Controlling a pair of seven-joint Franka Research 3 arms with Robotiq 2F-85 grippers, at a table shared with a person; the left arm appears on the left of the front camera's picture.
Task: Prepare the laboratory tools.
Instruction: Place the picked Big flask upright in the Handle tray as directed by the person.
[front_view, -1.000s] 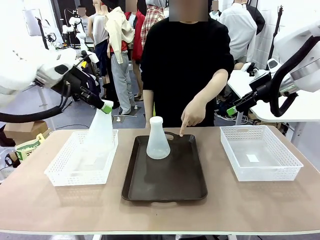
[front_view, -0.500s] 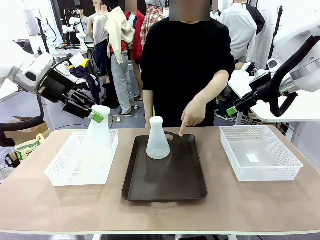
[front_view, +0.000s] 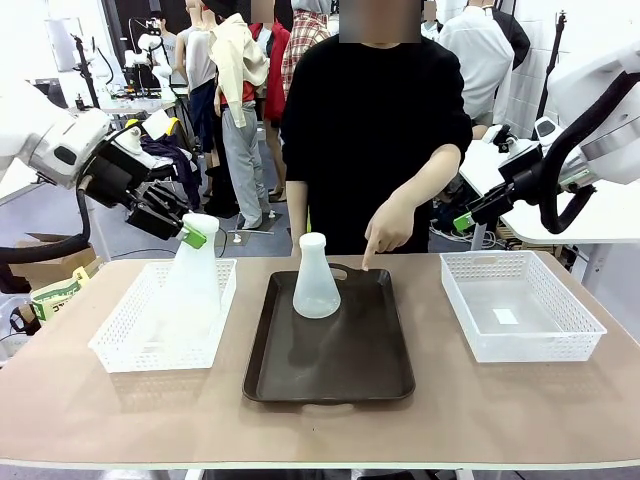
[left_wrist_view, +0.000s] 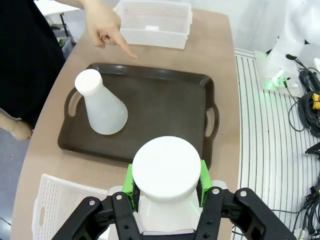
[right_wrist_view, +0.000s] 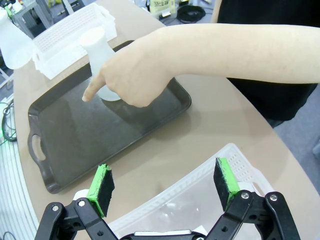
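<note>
One conical flask (front_view: 315, 283) is seen standing upright on the dark brown tray (front_view: 330, 375), near the tray's far edge and left of its middle, at the centre of the tabletop (front_view: 320, 425). The second conical flask (front_view: 192, 285) is held by its neck in the left end effector (front_view: 193, 233), whose green pads (left_wrist_view: 128, 181) are clamped on either side of the neck just under the rim; its base is lifted in the air, clear of the white mesh basket (front_view: 125, 345) at the tabletop's left side. The right end effector (front_view: 466, 221) is held with its fingers spread wide and nothing between them, above the second mesh basket (front_view: 520, 345) at the tabletop's right side. A person's hand (front_view: 385, 230) is pointed with its index finger down at the tray's far edge, to the right of the standing flask.

The task is judged about half done: one flask is placed on the tray, and the gripped flask is presumably to be set beside it, where the finger points.
</note>
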